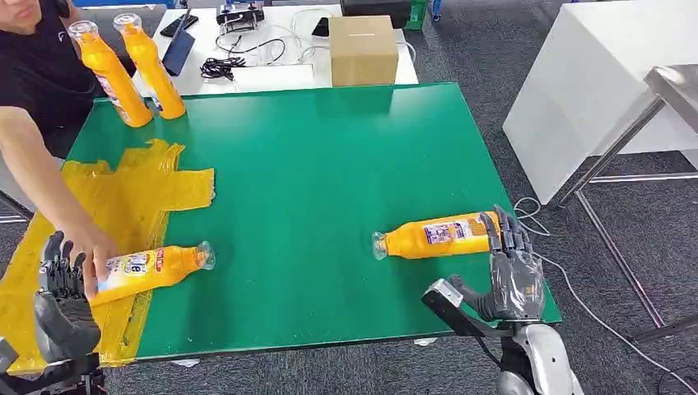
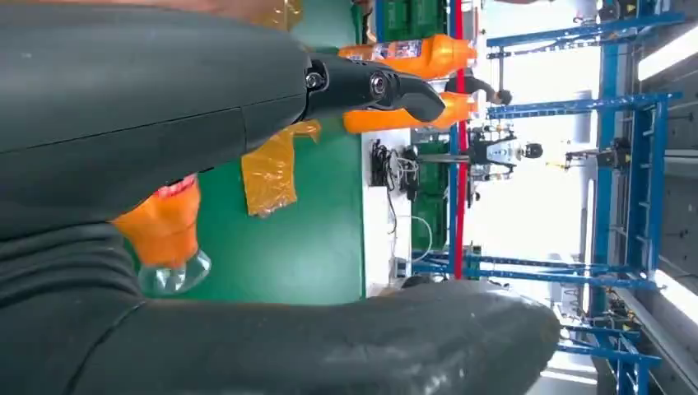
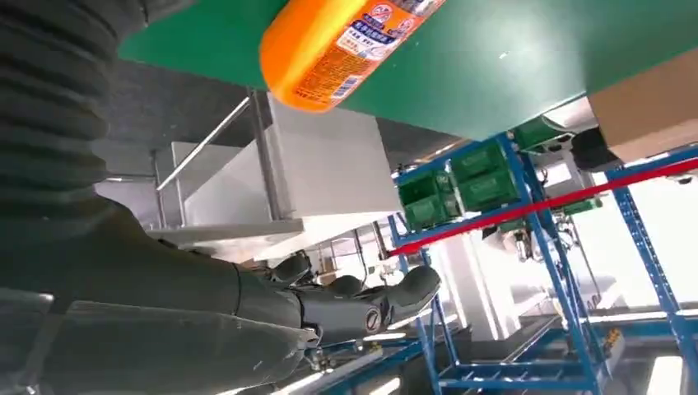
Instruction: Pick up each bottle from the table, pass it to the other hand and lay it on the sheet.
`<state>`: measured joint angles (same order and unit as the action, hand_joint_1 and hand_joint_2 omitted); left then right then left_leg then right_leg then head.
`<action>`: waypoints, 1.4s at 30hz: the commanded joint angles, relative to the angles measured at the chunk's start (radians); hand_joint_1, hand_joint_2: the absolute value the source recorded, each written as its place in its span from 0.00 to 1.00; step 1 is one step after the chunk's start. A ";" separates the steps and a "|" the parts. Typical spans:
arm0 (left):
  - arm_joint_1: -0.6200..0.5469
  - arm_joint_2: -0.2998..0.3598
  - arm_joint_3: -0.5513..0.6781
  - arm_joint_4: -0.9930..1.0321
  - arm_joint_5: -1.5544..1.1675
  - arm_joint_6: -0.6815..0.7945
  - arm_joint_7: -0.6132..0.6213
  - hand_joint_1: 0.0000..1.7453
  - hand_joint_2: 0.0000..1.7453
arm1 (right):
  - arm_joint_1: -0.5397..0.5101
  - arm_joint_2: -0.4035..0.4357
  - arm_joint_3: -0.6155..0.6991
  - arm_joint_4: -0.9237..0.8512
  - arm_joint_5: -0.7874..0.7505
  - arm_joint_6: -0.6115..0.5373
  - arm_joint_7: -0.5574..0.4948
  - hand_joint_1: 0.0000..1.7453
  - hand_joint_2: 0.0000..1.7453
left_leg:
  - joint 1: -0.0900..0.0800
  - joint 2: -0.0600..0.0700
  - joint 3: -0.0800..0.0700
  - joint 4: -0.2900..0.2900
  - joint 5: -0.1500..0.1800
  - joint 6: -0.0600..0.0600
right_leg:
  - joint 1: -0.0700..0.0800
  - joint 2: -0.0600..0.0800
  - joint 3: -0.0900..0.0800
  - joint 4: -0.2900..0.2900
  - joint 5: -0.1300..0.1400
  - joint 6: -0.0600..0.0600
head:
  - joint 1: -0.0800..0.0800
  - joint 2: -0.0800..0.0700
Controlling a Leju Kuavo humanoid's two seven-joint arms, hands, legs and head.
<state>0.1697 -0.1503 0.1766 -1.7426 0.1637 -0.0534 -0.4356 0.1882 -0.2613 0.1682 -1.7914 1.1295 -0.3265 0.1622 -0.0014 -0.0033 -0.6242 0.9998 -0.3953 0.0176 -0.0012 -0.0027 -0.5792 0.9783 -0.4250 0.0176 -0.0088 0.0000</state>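
Head view: left robot hand (image 1: 59, 284) near-left, fingers spread, empty, beside a bottle (image 1: 148, 269) lying on the yellow sheet (image 1: 123, 197) under a person's hand (image 1: 95, 251). Right robot hand (image 1: 512, 267) open, just beside the next bottle (image 1: 436, 236) lying near-right on the table (image 1: 329, 164). Wrist views: both empty-handed; judged step is pickup, so right must close around it.

Two orange bottles (image 1: 436, 236) (image 1: 148, 269) lying, two upright (image 1: 136, 70).

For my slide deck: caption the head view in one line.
Right hand open beside a lying bottle; a person's hand rests on another bottle on the yellow sheet.
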 commanded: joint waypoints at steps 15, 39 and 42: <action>-0.057 0.002 -0.007 0.056 0.034 -0.037 0.032 0.00 0.00 | -0.240 -0.064 -0.148 0.397 0.013 0.173 -0.026 0.00 1.00 | -0.001 0.003 0.006 -0.001 -0.001 0.001 | -0.001 0.003 0.007 -0.003 0.000 0.000 | 0.000 0.000; -0.111 0.012 -0.029 0.091 0.075 -0.041 0.047 0.00 0.00 | -0.468 -0.021 0.046 0.662 0.052 0.216 -0.023 0.00 1.00 | -0.002 0.002 0.005 0.000 -0.001 0.001 | -0.002 0.002 0.006 -0.001 0.000 0.000 | 0.000 0.000; -0.117 0.016 -0.033 0.093 0.084 -0.040 0.050 0.00 0.00 | -0.510 -0.017 0.084 0.740 0.056 0.253 -0.026 0.00 1.00 | -0.002 0.003 0.004 0.000 0.000 0.001 | -0.002 0.003 0.005 -0.001 0.000 0.001 | 0.000 0.000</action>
<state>0.0880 -0.1549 0.1595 -1.7140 0.2323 -0.0980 -0.3952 -0.2048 -0.3075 0.1526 -1.2592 1.1818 -0.1266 0.1381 -0.0045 -0.0034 -0.6246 1.0000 -0.3941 0.0205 -0.0038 -0.0032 -0.5787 0.9786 -0.4245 0.0183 -0.0092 0.0000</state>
